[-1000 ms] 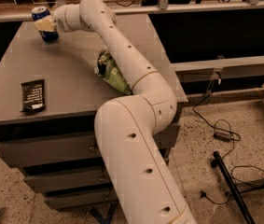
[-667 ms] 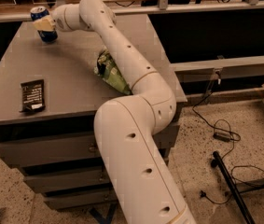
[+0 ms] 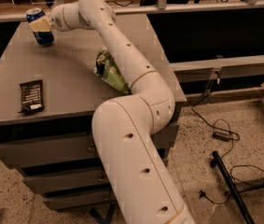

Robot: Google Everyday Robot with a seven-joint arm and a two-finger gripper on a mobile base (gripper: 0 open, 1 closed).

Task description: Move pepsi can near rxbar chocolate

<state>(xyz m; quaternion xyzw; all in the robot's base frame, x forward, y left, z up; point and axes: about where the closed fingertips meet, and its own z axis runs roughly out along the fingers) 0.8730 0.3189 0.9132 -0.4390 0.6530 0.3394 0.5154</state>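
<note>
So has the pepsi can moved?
Yes, slightly: the pepsi can, in the gripper far back on the table, has edged left, judged against the rxbar chocolate.

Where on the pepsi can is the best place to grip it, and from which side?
Grip the pepsi can around the middle of its round wall, coming sideways from the right in the camera view. It is nearly upright at the far left corner of the table. The gripper is shut on it there.
</note>
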